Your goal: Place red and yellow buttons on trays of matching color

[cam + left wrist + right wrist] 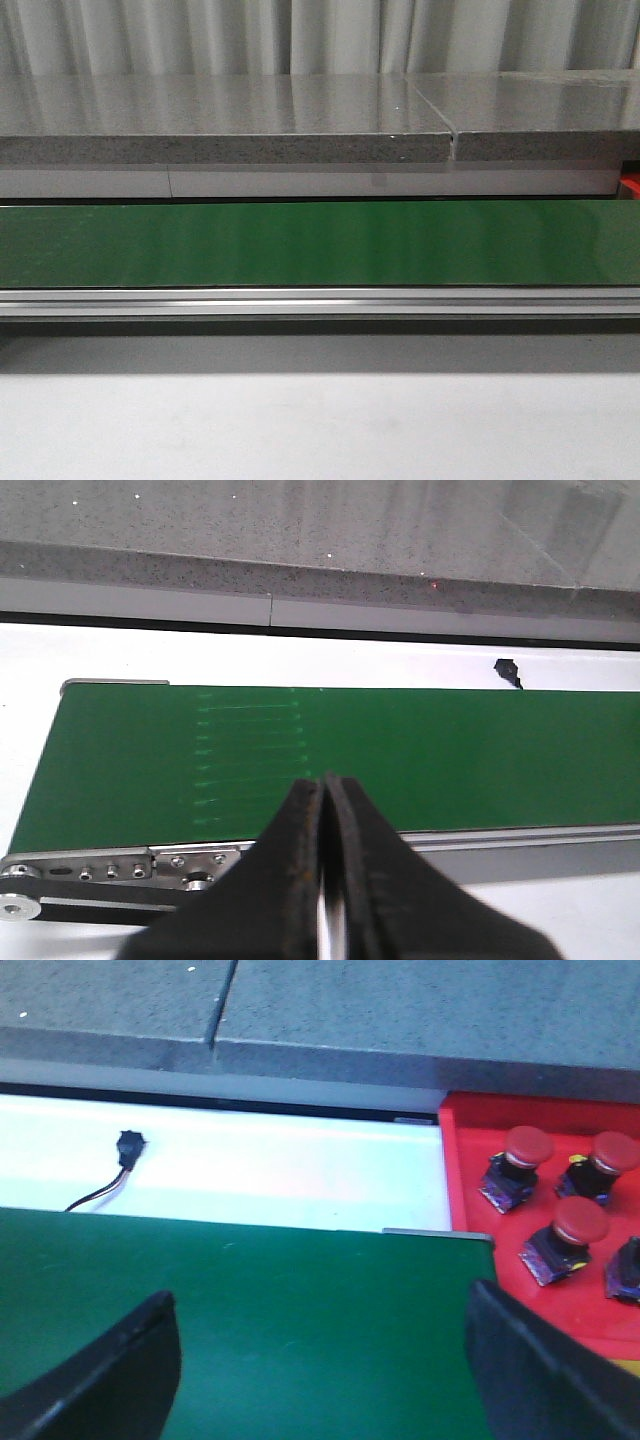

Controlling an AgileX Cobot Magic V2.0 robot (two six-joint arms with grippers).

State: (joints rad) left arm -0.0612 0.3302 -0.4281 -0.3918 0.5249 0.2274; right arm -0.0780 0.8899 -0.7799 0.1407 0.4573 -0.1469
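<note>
Buttons first: the only ones I can find are the red dome-capped push buttons, at least three of them with dark blocky bodies underneath, sitting upright in the shallow red plastic tray just beyond the end of the long green conveyor belt. A fourth dark body shows at the picture's edge, its cap cut off. I see no yellow buttons and no yellow tray beyond a sliver of yellow below the red tray.

I judge these buttons light, rigid and hard-shelled, with smooth rounded caps likely to slip; I would grip across the squarer dark body, or the neck just beneath the cap.

My right pincer hangs above the belt near its tray end, its two dark fingers spread wide, nothing between them. My left pincer sits over the belt's other end with its fingers pressed together, empty as far as I can tell.

Around the belt: a silver aluminium rail along its near edge, the white table in front, a speckled grey stone ledge behind. A small black connector on a thin wire lies on the white strip beyond the belt, well apart from the tray. The belt surface carries nothing, so nothing blocks a reach; the tray's raised wall and the closely packed buttons are what I would mind.
</note>
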